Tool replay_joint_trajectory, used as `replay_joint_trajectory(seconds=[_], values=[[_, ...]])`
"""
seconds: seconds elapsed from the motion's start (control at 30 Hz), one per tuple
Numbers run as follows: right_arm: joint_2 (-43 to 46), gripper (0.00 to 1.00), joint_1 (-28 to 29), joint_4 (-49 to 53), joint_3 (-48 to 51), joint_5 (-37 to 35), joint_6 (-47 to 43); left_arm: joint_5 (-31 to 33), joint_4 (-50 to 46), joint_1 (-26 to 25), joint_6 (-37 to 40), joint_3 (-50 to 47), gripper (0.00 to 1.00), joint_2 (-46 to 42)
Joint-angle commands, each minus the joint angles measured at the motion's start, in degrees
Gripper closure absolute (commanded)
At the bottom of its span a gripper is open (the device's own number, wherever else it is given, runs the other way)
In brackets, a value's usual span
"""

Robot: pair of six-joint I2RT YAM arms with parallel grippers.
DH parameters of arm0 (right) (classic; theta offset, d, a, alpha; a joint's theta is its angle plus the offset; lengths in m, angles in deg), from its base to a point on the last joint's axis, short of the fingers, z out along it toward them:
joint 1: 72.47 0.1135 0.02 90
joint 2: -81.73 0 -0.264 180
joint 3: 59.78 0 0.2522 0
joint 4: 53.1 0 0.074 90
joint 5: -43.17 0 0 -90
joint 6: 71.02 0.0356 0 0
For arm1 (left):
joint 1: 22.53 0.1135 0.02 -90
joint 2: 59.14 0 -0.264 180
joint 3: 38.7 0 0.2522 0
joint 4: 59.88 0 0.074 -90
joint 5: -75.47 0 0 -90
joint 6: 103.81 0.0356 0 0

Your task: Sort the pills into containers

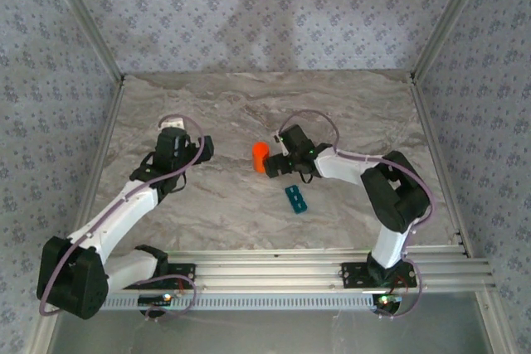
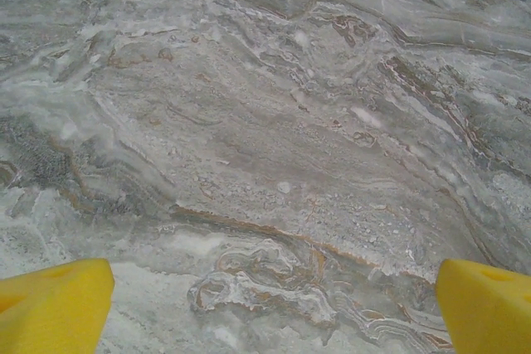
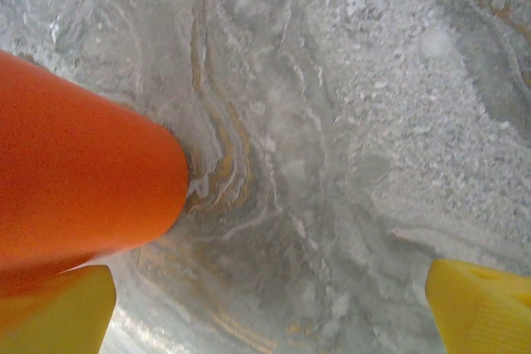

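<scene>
Walls (image 1: 265, 6) papered in a small floral print close in the desk (image 1: 249, 105) on its left, far and right sides. The desk is grey veined marble, with a metal rail (image 1: 282, 264) along its near edge where both arms are bolted.

The left arm (image 1: 124, 205), white with black joints, reaches from the near left corner over the left half of the desk. The right arm (image 1: 390, 196) stands at the near right and reaches leftward to the desk's middle.

The left jaws stand wide open over bare marble. Their yellow fingers (image 2: 50, 304) sit at the lower corners of the wrist view with nothing between them. The right jaws are likewise spread wide and grip nothing. They sit just right of the bottle (image 1: 260, 157), an orange cylinder near the desk's centre. In the right wrist view the bottle is close by one finger and well apart from the other. Whether it touches that finger I cannot tell.

The containers (image 1: 295, 198), a short teal strip, lie on the marble nearer than the bottle and a little to its right. They are apart from both the bottle and the right jaws.
</scene>
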Motion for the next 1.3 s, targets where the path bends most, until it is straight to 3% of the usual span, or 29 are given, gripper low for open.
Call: replay_joint_trajectory(seconds=[0.0, 0.2, 0.53, 0.93, 1.27], values=[[-0.9, 0.03, -0.3, -0.7, -2.3, 2.3, 0.9, 1.3, -0.7, -0.5, 0.4, -1.1, 0.01, -2.1], [7.1, 0.03, -0.9, 0.5, 3.1, 2.8, 2.3, 2.4, -0.9, -0.9, -1.0, -3.0, 0.01, -4.6], [19.3, 0.04, -1.2, 8.8, 13.6, 2.8, 6.3, 8.7, -6.0, -4.4, -11.1, -2.9, 0.01, -5.3], [19.4, 0.11, 3.9, 9.5, 18.7, 2.1, 7.7, 11.1, -3.5, -13.4, -16.0, -5.2, 0.01, -4.9], [17.9, 0.17, 7.8, 13.2, 17.5, -3.8, 7.6, 10.7, -2.9, -14.1, -16.8, -5.2, 0.01, -4.5]])
